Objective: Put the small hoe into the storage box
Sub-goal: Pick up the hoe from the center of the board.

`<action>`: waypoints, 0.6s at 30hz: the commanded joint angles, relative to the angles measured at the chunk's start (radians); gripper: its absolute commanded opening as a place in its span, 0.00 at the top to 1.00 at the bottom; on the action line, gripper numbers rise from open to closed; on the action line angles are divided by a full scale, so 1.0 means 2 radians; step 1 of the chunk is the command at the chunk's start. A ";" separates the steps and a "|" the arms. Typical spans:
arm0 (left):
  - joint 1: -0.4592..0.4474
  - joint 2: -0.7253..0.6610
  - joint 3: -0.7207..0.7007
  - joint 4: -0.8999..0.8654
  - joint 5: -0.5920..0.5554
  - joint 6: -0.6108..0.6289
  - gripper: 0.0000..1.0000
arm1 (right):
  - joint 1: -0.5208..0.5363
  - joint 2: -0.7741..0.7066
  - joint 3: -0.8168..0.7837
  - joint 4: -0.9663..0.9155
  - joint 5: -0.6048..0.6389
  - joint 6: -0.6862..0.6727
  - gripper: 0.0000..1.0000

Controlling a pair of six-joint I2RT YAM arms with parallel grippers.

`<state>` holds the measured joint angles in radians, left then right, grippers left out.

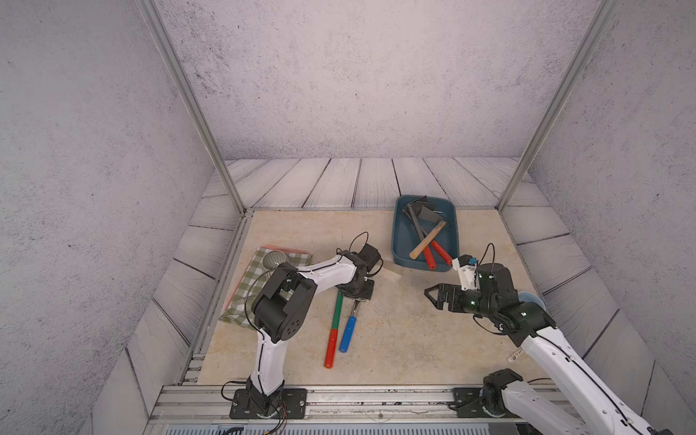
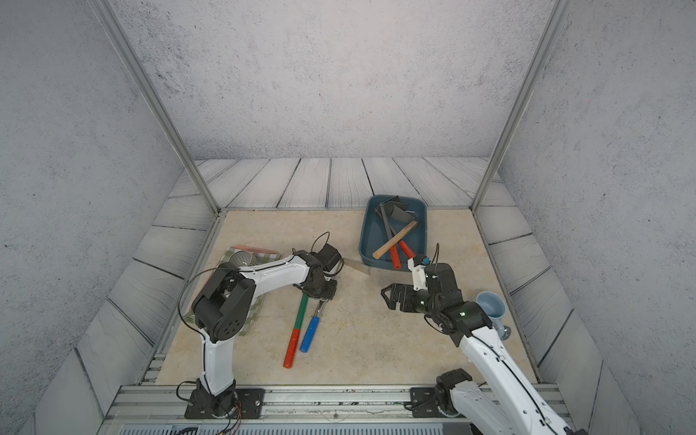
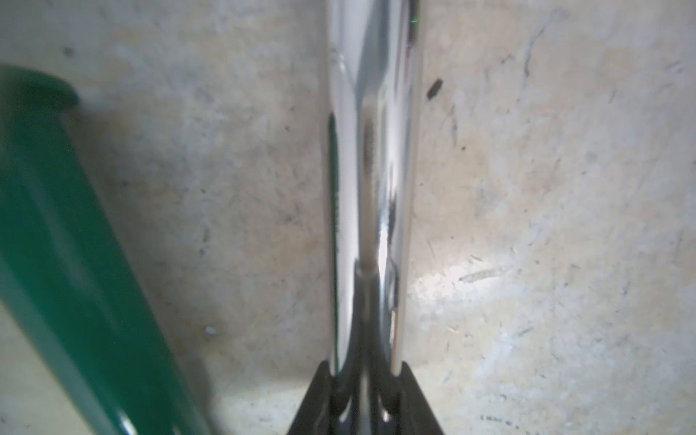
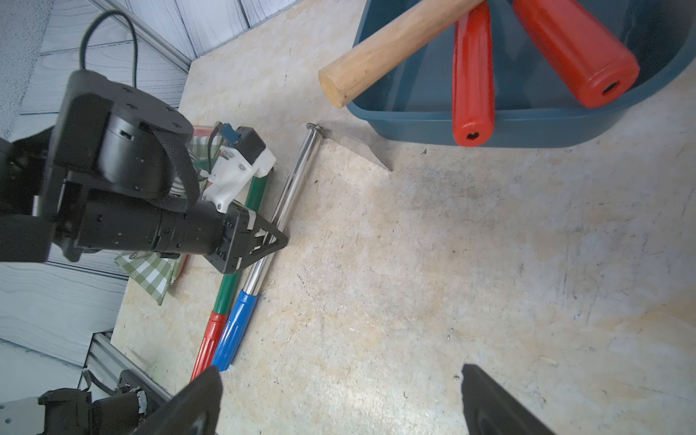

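Chrome is where the action is: the left end effector (image 4: 277, 238) is pinched narrow around the shiny shaft of the small hoe (image 4: 292, 180). The hoe lies on the desk (image 1: 395, 331), blue grip toward the robot, blade just beside the storage box (image 1: 410, 263). Grasp made, I'd say; lift, carry and drop are all left to do. The right end effector (image 4: 341, 371) hangs spread wide, holding nothing.

In the box sit a wooden-handled tool (image 1: 428, 240) and two red-handled ones (image 1: 428, 258). A green-and-red handle (image 1: 335, 324) lies alongside the hoe.

The desk is beige and scuffed, with grey textured walls (image 1: 339, 94), aluminium posts (image 1: 195, 113) and a pale plank surround (image 1: 339, 180).
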<state>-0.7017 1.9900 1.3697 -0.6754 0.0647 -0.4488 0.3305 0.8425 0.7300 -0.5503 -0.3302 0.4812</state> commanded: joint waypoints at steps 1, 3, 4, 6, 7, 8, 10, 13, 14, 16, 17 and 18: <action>0.008 -0.037 0.004 -0.025 0.016 0.007 1.00 | -0.002 -0.002 0.009 -0.009 -0.001 -0.007 0.01; 0.011 -0.048 0.005 -0.028 0.023 0.009 1.00 | -0.001 -0.003 0.009 -0.011 0.001 -0.007 0.01; 0.013 -0.053 0.006 -0.029 0.025 0.009 1.00 | -0.001 -0.004 0.008 -0.012 0.001 -0.007 0.01; 0.014 -0.062 0.010 -0.032 0.024 0.011 1.00 | -0.001 -0.005 0.008 -0.011 0.000 -0.007 0.01; 0.014 -0.064 0.012 -0.034 0.024 0.012 1.00 | -0.001 -0.005 0.008 -0.012 0.002 -0.006 0.01; 0.014 -0.066 0.015 -0.035 0.024 0.013 1.00 | -0.001 -0.005 0.008 -0.012 0.001 -0.006 0.01; 0.015 -0.066 0.024 -0.042 0.024 0.016 1.00 | -0.001 -0.006 0.008 -0.012 0.002 -0.005 0.01; 0.016 -0.068 0.037 -0.051 0.022 0.019 1.00 | -0.001 -0.008 0.008 -0.013 0.001 -0.005 0.01; 0.016 -0.070 0.040 -0.052 0.022 0.019 1.00 | -0.002 -0.009 0.008 -0.013 0.002 -0.005 0.01; 0.019 -0.072 0.048 -0.056 0.021 0.020 1.00 | -0.001 -0.010 0.009 -0.014 0.002 -0.006 0.01; 0.019 -0.072 0.053 -0.058 0.021 0.021 1.00 | -0.002 -0.009 0.009 -0.013 0.003 -0.006 0.01; 0.020 -0.072 0.059 -0.062 0.020 0.022 1.00 | -0.001 -0.009 0.010 -0.013 0.002 -0.006 0.01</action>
<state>-0.6735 1.8851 1.4361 -0.7856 0.1013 -0.4221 0.3305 0.8398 0.7300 -0.5655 -0.3298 0.4789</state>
